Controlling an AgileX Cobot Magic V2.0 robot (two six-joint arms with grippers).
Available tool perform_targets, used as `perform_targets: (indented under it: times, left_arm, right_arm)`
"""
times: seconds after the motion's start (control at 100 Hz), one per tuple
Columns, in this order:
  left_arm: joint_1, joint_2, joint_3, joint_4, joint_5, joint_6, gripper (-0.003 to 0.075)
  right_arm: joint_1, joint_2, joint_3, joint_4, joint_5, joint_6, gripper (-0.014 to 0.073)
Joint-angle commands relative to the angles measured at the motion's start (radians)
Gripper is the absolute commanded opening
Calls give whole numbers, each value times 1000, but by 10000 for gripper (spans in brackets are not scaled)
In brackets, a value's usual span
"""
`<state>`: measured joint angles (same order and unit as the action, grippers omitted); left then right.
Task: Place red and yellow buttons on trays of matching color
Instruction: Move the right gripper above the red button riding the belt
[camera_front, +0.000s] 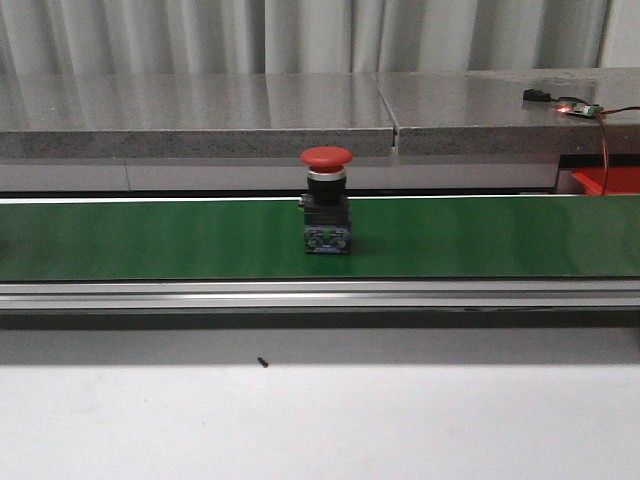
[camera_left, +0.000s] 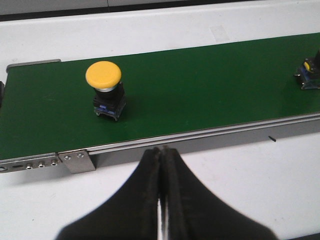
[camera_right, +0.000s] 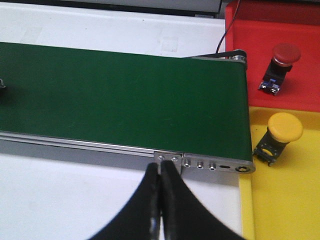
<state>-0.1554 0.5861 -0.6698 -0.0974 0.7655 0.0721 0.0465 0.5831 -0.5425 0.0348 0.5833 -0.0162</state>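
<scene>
Off the belt, near side: both grippers hang over the white table, empty.
L gripper (camera_left: 161, 165): fingers pressed together, nothing btwn them; tips just short of the belt's (camera_left: 200, 90) near rail.
R gripper (camera_right: 161, 175): fingers closed too, no load; tips by the belt's end bracket.
Yellow button on belt (camera_left: 103, 76): upright, towards the belt's far-left end as the L wrist cam shows it — apart from the fingers.
Red button on belt (camera_front: 327, 157): upright mid-belt in the front view, cap up.
Red tray (camera_right: 295, 20): past the belt's end; one red button (camera_right: 285, 54) already lying in it.
Yellow tray (camera_right: 280, 200): beside the red tray, also past the belt's end; one yellow button (camera_right: 284, 127) in it, upright.
Step, my guess: waiting for a button to come within reach, then open and grab.
Risk: fingers must open before reaching — closed tips would knock a tall, top-heavy button over.
Risk 2: if the belt runs, a late reach misses, or the button drops off the end into the wrong tray.
</scene>
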Motion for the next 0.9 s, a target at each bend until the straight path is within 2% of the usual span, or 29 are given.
perform_targets:
  times: [0.0, 0.2, 0.5, 0.78, 0.89]
  left_arm:
    - [-7, -67, 1, -19, -44, -11, -19]
    - [-7, -155, 15, -19, 3, -11, -19]
    - [-7, -161, 15, -19, 20, -11, -19]
    - [-7, -161, 15, -19, 20, -11, -19]
    - [-7, -161, 15, -19, 20, -11, -19]
  right_arm:
    - [1, -1, -23, -6, -84, -3, -60]
    - [1, -1, -23, -6, -82, -3, -60]
    - [2, 3, -31, 3, -78, -4, -60]
    - [8, 159, -192, 76, 74, -83, -52]
    - [56, 238, -261, 93, 88, -127, -8]
